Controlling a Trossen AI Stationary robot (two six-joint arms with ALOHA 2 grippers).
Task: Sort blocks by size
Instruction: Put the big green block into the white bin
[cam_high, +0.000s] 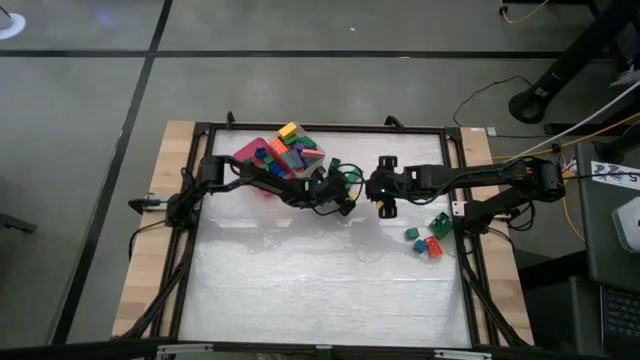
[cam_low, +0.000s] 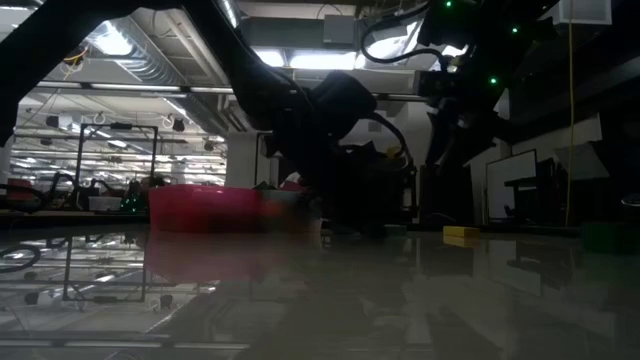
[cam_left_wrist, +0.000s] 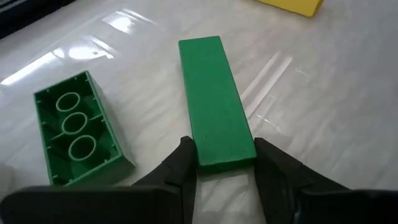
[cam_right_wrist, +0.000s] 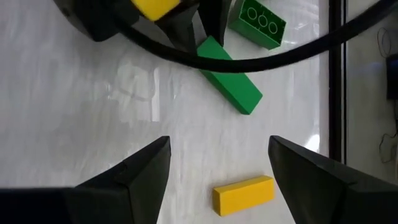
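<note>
1. At about 10 o'clock on the bench (cam_high: 300, 290) the pink tray (cam_high: 262, 152) carries a heap of mixed blocks (cam_high: 288, 150), some of them piled above its rim.
2. Just at 3 o'clock of that tray, the left tool (cam_left_wrist: 225, 163) is down at the bench, its 2 fingers (cam_left_wrist: 184, 163) set on either side of the near end of a long green bar (cam_left_wrist: 214, 99). The jaws stand narrow and look to be touching the bar's sides; I cannot tell whether the grip is made, and the bar lies flat.
3. Beside the bar lies a green brick (cam_left_wrist: 74, 134) turned studs-down, showing 3 hollow tubes.
4. A long yellow bar (cam_right_wrist: 244, 193) lies near them, toward bench centre.
5. The right tool (cam_right_wrist: 219, 163) hovers over that yellow bar with jaws spread wide and nothing in them.
6. At about 4 o'clock, a small group of sorted blocks (cam_high: 428, 236) in green, blue and red sits by the frame.
7. Judgement: these are light, stiff, smooth plastic pieces. A bar held by 1 end may swing or slip; pinching the long flat sides nearer the middle looks safer.
</note>
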